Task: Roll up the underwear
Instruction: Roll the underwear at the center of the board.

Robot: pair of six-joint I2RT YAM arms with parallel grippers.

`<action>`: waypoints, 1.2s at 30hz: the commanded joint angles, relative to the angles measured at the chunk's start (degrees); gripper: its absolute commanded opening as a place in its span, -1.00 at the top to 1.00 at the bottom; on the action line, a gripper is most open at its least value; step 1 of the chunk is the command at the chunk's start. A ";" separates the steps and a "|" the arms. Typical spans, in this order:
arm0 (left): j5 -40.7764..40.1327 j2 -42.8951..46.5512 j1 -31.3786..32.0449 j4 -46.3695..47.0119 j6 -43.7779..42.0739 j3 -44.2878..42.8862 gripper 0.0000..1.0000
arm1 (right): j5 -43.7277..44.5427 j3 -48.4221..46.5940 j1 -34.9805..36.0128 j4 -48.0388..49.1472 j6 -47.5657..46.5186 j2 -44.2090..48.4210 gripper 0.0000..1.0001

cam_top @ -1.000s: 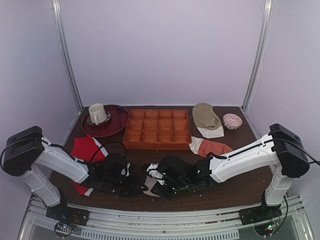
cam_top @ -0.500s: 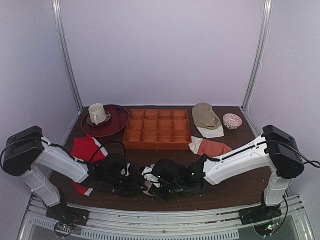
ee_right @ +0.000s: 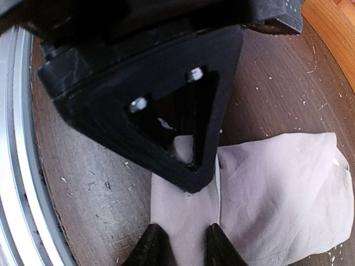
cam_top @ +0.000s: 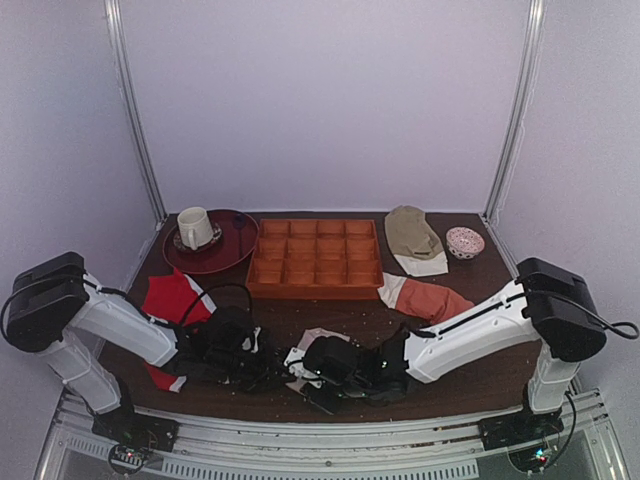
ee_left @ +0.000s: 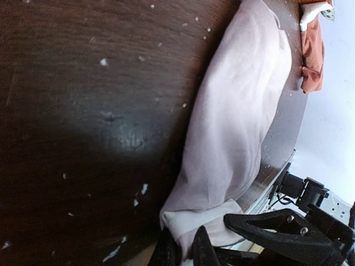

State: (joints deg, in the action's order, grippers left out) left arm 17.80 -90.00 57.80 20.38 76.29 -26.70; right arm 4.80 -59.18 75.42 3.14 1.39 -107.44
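Pinkish-pale cloth, soft and smooth, few long creases: underwear [ee_left: 233, 127] lies as long folded strip on dark wood table [ee_left: 83, 111], near front edge, between my two grippers. White waistband end is at my left gripper [ee_left: 186, 252]; its fingers pressed together on that band. My right gripper [ee_right: 183, 244]: fingertips narrowly apart, cloth edge between them; clamping or only straddling, I cannot tell. Small pale crumbs [ee_left: 103, 62] on wood around.
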 commanded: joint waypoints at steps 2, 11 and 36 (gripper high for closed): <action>-0.15 -1.06 -0.14 -2.37 -0.28 1.03 1.00 | 4.85 2.12 2.15 0.19 -1.68 -1.81 0.43; -0.05 -0.97 -0.14 -2.53 -0.18 1.12 1.00 | 7.14 3.80 3.34 2.80 -1.30 -3.55 0.88; 5.46 0.18 -11.48 -13.22 -14.54 -13.61 0.22 | -6.27 16.15 1.08 24.79 12.25 -1.96 1.00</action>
State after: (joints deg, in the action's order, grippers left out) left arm 19.99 -84.93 46.52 5.37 65.76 -35.94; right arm 4.73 -45.69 76.90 30.74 9.06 -107.90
